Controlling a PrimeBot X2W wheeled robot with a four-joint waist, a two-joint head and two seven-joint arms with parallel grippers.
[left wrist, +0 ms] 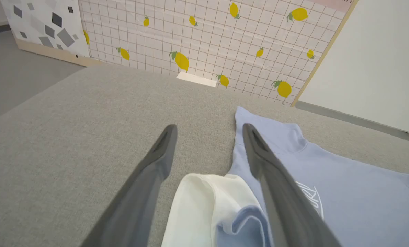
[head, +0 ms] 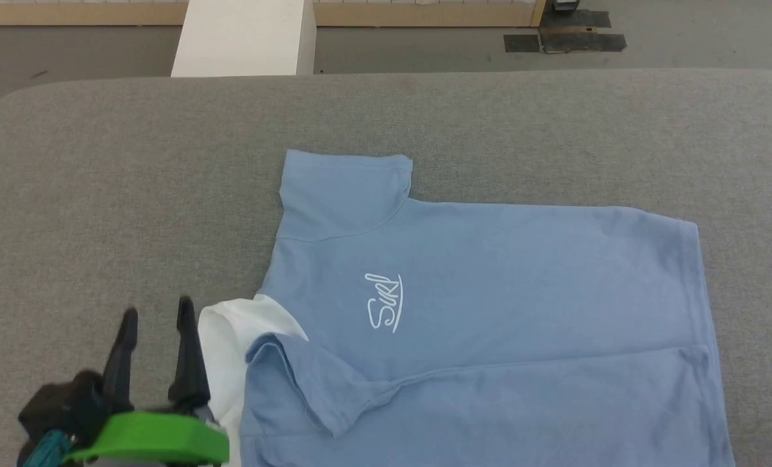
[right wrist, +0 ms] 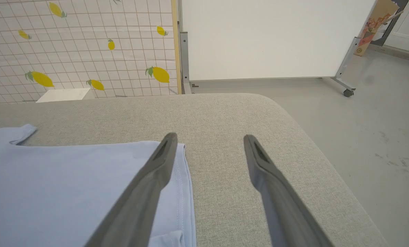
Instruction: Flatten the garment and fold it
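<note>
Garment [head: 489,279], light blue tee, lies spread across middle of grey fabric desk [head: 133,194], white lettering [head: 384,302] facing up, far sleeve flat, near sleeve and near edge doubled over onto the body; a white cloth [head: 230,337] pokes out from under its neck end. Left hand [head: 157,308] sits just beside that white cloth, fingers wide apart, gripping nothing. Right hand [right wrist: 209,135] also wide and empty, at the hem end: one finger above the hem, the other above bare desk.

Left gripper [head: 157,310] colours
Tapered charcoal fingers [head: 188,363] are backed by a black block [head: 68,402] and bright green plate [head: 159,438].
</note>
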